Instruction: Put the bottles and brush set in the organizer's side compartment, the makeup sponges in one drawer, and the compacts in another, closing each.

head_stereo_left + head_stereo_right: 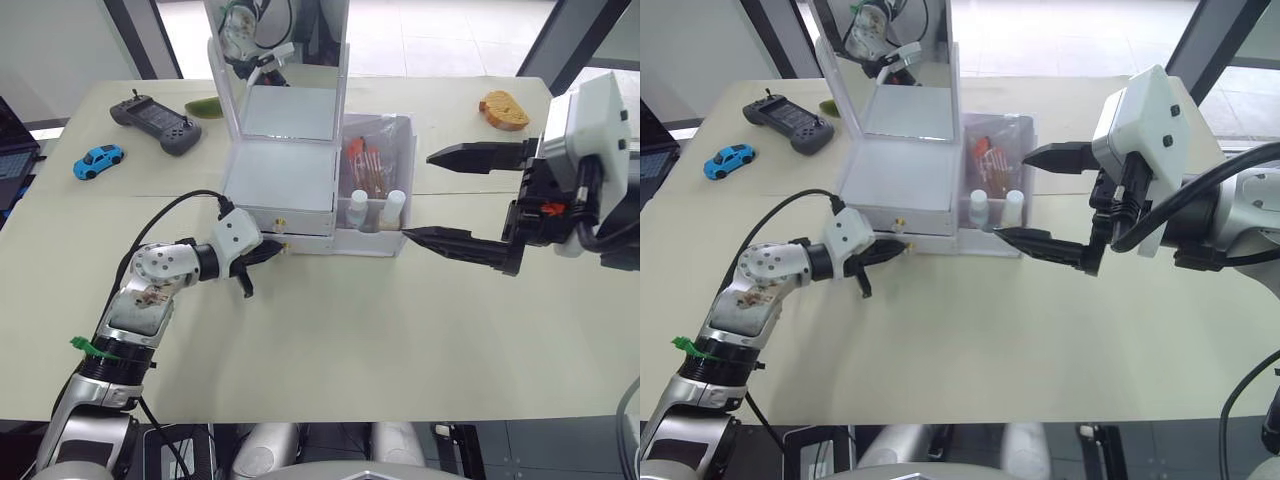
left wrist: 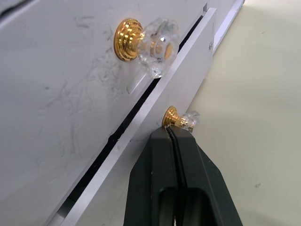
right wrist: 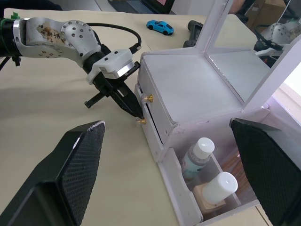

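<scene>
Organizer [image 1: 280,175] sits mid-table; the left gripper [image 2: 175,134], fingers pressed together, touches the lower drawer's gold knob [image 2: 178,119]. The right gripper [image 1: 440,195] hangs wide apart beside the side compartment [image 1: 402,160], which holds 2 bottles [image 3: 197,153].

Blue toy car [image 1: 98,159], black controller [image 1: 156,121]

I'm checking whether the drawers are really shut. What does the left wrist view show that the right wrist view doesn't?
The left wrist view alone shows up close the dark gap between the two drawer fronts and the left gripper shut just below the lower knob. The right wrist view alone takes in the two bottles in the side compartment, the mirror lid and the open right gripper. Both show the upper knob.
</scene>
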Robot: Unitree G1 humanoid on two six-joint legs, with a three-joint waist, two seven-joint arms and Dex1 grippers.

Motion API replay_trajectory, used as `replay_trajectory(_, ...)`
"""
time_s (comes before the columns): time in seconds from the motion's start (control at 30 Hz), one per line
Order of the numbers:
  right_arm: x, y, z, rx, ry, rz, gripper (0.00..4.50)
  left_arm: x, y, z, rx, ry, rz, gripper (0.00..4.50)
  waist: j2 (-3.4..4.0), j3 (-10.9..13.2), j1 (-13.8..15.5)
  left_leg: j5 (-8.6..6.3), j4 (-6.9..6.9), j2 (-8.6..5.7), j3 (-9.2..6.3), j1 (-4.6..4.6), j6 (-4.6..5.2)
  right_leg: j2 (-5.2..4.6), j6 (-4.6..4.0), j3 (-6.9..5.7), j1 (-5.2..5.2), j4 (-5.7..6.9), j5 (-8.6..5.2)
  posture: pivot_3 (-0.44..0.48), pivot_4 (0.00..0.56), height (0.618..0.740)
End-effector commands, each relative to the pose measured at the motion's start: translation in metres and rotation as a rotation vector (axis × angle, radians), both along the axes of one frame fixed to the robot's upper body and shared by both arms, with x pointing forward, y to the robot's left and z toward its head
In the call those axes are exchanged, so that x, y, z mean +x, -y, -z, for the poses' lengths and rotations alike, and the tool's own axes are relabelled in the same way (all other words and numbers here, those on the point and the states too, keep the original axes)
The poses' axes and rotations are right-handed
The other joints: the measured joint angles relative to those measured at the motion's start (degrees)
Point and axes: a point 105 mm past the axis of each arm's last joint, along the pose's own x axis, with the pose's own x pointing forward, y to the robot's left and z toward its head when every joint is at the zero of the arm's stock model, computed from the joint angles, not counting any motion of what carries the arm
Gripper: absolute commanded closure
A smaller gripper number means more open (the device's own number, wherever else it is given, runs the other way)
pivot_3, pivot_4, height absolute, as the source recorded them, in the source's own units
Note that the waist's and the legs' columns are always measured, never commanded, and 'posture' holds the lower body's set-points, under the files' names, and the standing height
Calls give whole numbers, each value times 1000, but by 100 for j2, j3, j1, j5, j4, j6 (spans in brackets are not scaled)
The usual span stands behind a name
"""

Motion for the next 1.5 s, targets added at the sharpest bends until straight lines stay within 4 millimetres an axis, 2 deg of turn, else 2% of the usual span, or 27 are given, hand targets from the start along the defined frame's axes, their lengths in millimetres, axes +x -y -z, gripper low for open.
replay_trajectory(0.03,-5,1,-7,2,34,6,0,3,3,-17,-2,68,23,4466,0,0,0,0,0,0,0,0,0,0,0,0,0,0,0,0,150,740)
replay_trajectory(0.6,-8,2,-7,-1,32,5,0,14,-17,-27,79,105,-32,4466,0,0,-22,0,0,3,0,-2,0,2,1,1,-3,1,0,0,150,740)
replay_trajectory(1.0,-12,4,-6,-4,42,8,0,20,-4,-30,23,114,-46,4466,0,0,-2,0,4,-1,-1,-5,0,0,1,0,-3,2,1,0,150,740)
replay_trajectory(1.2,-13,7,-3,-10,35,21,0,15,-3,-28,21,88,-22,4466,-1,0,15,0,8,-6,-3,-5,0,-3,2,-1,-2,3,1,0,150,740)
replay_trajectory(1.37,-9,20,7,-13,-2,72,0,10,-19,-39,-51,27,-46,4466,-1,-1,-14,0,7,-4,-4,-5,0,-1,2,-1,-3,5,1,0,150,740)
replay_trajectory(1.47,-8,44,21,-4,-67,156,0,6,-37,-50,-129,-24,-66,4466,-2,-1,-24,0,8,-4,-9,-6,0,2,2,-3,-4,9,1,0,150,740)
replay_trajectory(1.5,-6,53,21,49,-104,187,0,10,-50,-56,-165,-39,-116,4466,-2,-1,-29,0,8,-5,-9,-5,0,2,2,-2,-5,10,1,0,150,740)
